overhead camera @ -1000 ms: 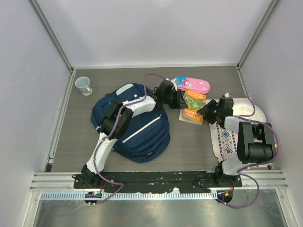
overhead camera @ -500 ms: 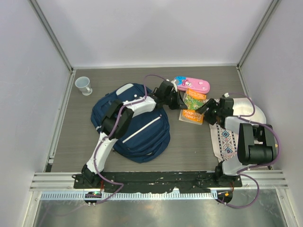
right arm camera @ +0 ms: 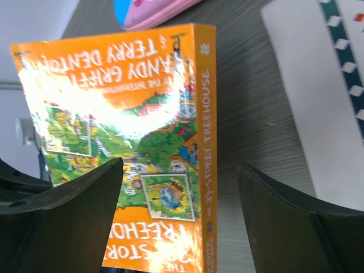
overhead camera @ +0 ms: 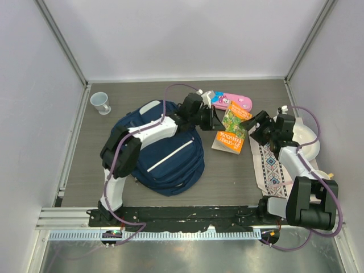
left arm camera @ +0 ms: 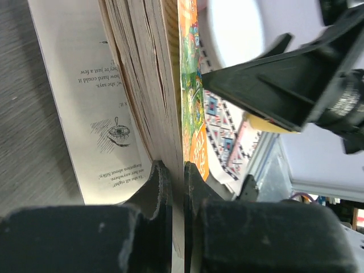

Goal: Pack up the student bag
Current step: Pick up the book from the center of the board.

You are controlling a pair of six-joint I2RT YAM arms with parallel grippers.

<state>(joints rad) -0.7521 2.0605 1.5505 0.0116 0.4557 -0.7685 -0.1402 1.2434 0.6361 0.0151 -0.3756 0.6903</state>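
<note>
Few leaves of the orange paperback book [left arm camera: 152, 85] sit pinched in the left gripper [left arm camera: 176, 173], right gripper [right arm camera: 179, 170] spread wide, so it may splay and fall outside the navy fabric backpack [overhead camera: 170, 156]

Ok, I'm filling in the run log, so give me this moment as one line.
left gripper: shut on book | right gripper: open, facing book | book: beside student bag, not packed

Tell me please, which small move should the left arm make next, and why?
Probably lift the book a little. The left gripper is shut on its edge, the right gripper stands open and off it, and the book is beside the student bag, not inside.
</note>
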